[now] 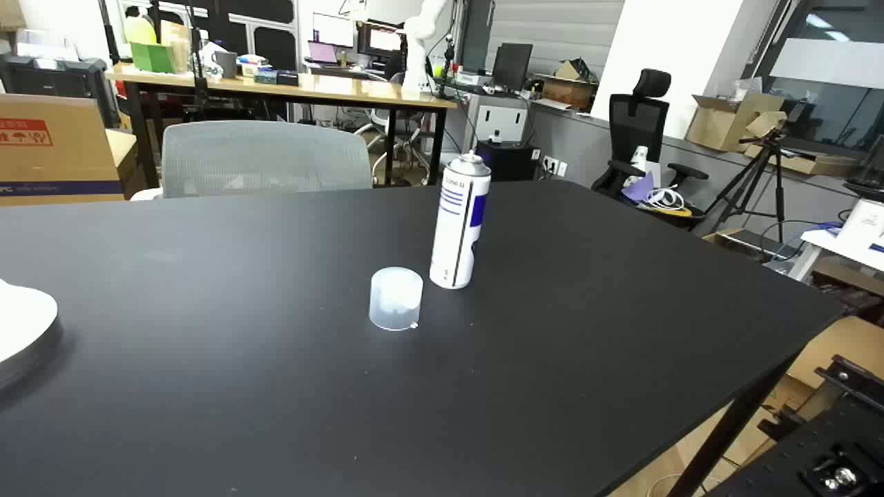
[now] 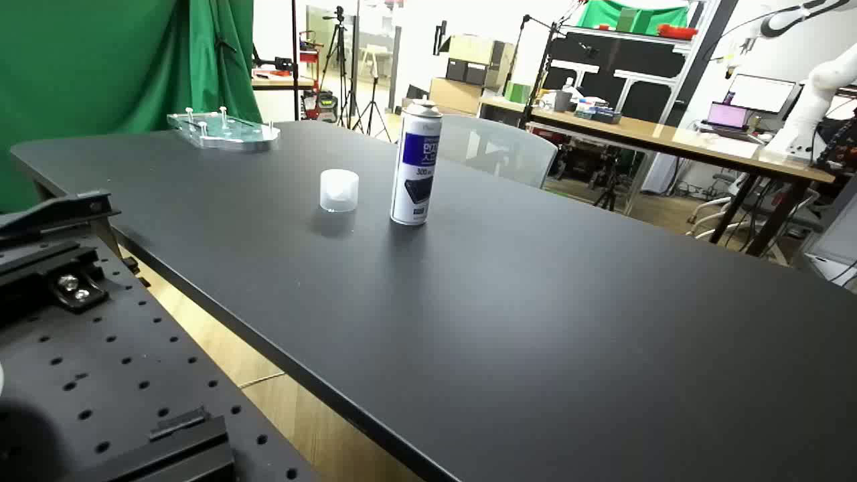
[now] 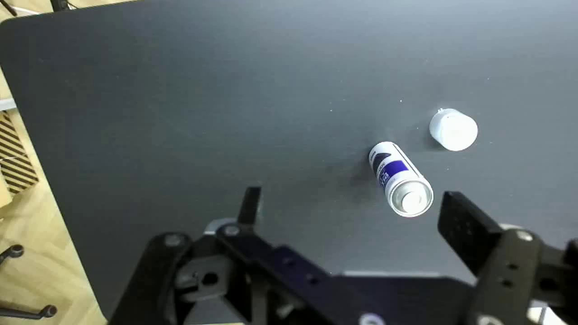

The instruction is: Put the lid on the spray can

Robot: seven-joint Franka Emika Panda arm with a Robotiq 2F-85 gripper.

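Gripper [image 3: 353,208] is spread wide, nothing held: ready, I judge, to straddle the lid [image 1: 395,299]. Lid sits on the table [image 1: 228,386] near the upright can [image 1: 459,222], apparently mouth down, so I should need no flip.

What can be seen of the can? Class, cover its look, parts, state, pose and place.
The can is a slim white cylinder, apparently metal, printed with a dark blue block, a dark picture below it and small lettering, much of it too small to read. Its silvery top is uncapped, showing a small pale nozzle. It stands upright on the black table, near the lid but apart from it. Only the table visibly touches it.
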